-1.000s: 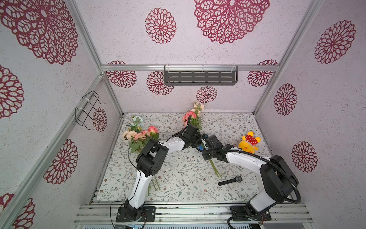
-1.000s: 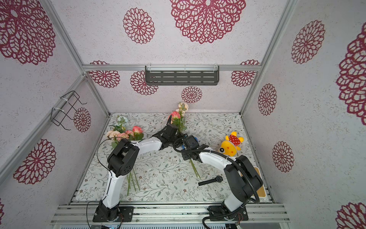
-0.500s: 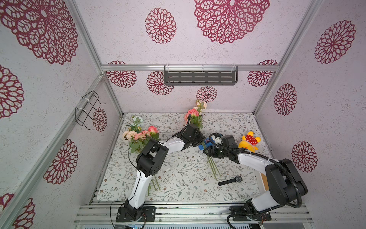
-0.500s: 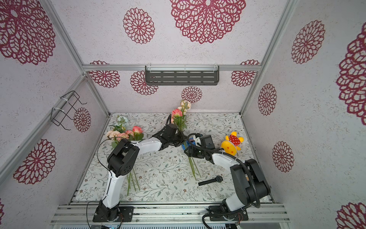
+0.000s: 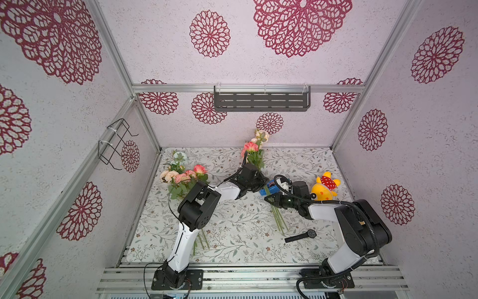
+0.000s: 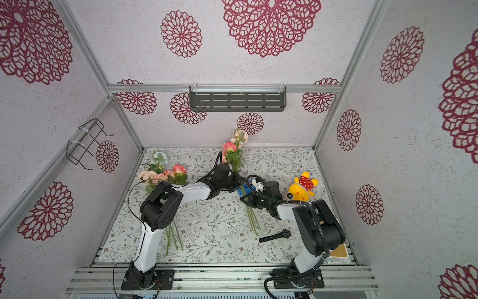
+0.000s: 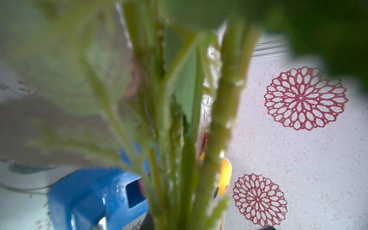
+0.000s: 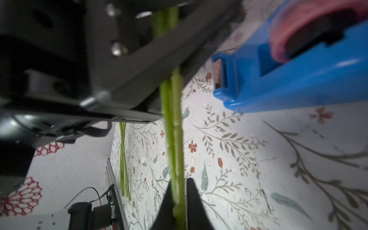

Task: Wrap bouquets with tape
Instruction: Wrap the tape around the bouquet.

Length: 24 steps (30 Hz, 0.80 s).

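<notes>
One of the bouquets (image 5: pixel 252 148), pink and peach roses on long green stems (image 8: pixel 175 139), stands tilted near the table's middle in both top views. My left gripper (image 5: pixel 258 181) is shut on its stems just under the leaves. The stems fill the left wrist view and hide those jaws. Lower down the same stems my right gripper (image 8: pixel 179 199) is shut, fingertips pressed on both sides. The tape sits in a blue dispenser (image 5: pixel 270 187) on the table, right beside both grippers. The other bouquet (image 5: pixel 183 176) lies flat at the left, partly under my left arm.
A yellow plush toy (image 5: pixel 324 187) sits just right of the right wrist. A black wristwatch (image 5: pixel 301 236) lies near the front, beside the stem ends. A grey shelf (image 5: pixel 261 101) hangs on the back wall, a wire basket (image 5: pixel 116 143) on the left wall.
My right gripper stayed at the same height along the stems and closed slightly; its wrist turned. The left gripper and its bouquet held still.
</notes>
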Available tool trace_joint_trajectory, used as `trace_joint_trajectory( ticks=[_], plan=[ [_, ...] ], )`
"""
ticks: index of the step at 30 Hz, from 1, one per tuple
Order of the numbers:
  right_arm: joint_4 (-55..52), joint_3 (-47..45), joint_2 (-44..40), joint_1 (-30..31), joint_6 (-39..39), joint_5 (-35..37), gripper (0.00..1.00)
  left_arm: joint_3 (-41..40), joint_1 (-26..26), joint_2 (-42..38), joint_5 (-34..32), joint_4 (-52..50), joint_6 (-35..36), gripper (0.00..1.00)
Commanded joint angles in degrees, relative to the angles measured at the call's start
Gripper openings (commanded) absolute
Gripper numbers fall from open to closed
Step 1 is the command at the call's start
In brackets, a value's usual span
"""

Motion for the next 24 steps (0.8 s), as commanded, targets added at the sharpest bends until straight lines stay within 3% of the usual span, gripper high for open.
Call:
trace_joint_trajectory(
  ticks=[1,4,7,10,18,20,24],
  plan=[
    [-11.22,3.46,-1.95,1.12,-7.94,8.79,0.0,1.17,-0.42,-3.8,-0.21,1.56,1.97,0.0],
    [-19.93,6.33,-4.35,4.03,-13.24,17.69,0.0,2.81,-0.59,-3.67,-1.45,-3.7,2.7,0.02],
    [-26.67,8.99,-6.32,7.09,-17.47,27.86,0.0,2.45,-0.63,-3.57,-2.63,-5.6,1.8,0.25],
    [-31.47,11.89,-6.66,10.57,-20.98,34.82,0.0,2.95,-0.45,-3.82,-3.52,-8.07,2.29,0.33],
    [-43.95,20.93,-3.22,19.01,-25.89,54.45,0.0,4.92,-0.52,-3.77,-4.67,-13.52,4.14,0.32],
    [-46.56,23.25,-1.04,21.19,-27.08,58.42,0.0,5.35,-0.52,-3.56,-4.44,-13.91,4.23,0.27],
    [-43.68,22.2,-0.95,21.43,-26.41,56.75,0.0,5.63,-0.52,-2.99,-3.59,-13.38,3.66,0.1]
  ],
)
